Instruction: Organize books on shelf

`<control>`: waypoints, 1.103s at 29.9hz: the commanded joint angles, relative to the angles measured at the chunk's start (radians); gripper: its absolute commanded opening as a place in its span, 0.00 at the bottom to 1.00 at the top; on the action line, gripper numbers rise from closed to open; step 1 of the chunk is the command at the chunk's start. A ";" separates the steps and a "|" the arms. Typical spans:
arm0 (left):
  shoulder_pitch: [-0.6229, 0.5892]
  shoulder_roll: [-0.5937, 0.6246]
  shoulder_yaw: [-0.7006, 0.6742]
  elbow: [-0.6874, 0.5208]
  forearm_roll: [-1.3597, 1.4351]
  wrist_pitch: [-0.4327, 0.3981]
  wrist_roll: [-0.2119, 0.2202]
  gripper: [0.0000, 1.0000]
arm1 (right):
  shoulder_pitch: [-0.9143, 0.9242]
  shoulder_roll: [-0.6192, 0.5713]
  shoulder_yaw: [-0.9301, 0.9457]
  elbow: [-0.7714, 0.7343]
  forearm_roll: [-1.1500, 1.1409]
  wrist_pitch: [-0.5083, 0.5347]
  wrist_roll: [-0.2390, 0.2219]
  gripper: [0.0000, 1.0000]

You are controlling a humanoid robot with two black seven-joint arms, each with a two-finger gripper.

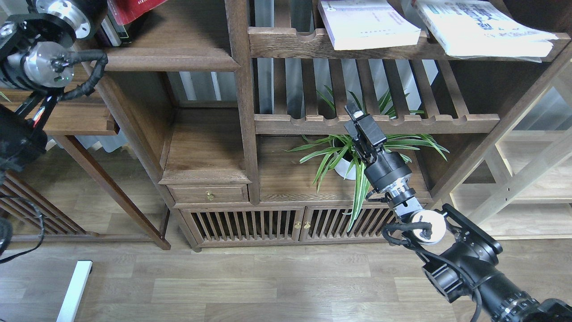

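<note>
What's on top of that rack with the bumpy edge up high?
Two books lie flat on the upper slatted rack: a pale lavender-white book and a white book with blue characters. Their far ends are cut off.

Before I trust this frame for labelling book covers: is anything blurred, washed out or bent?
Head view: sharp overall; the lavender-white book and the white book are bright, with cover print too small to read; the red book is cropped at the top; bookcase posts splay outward, a wide-angle effect; the right tool is crisp, unblurred.
</note>
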 commanded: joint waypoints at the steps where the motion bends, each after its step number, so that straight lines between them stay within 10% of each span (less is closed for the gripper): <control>1: -0.042 -0.043 0.038 0.075 0.000 -0.004 -0.013 0.02 | -0.010 -0.015 0.001 0.000 0.000 0.000 0.001 0.88; 13: -0.065 -0.087 0.059 0.172 0.000 -0.006 -0.056 0.03 | -0.027 -0.029 0.011 0.000 0.001 0.000 0.003 0.88; 24: -0.065 -0.076 0.131 0.249 0.000 -0.075 -0.215 0.02 | -0.031 -0.029 0.013 0.000 0.001 0.000 0.001 0.88; 33: -0.059 -0.081 0.167 0.263 -0.001 -0.101 -0.228 0.02 | -0.054 -0.056 0.013 0.001 0.003 0.000 0.001 0.88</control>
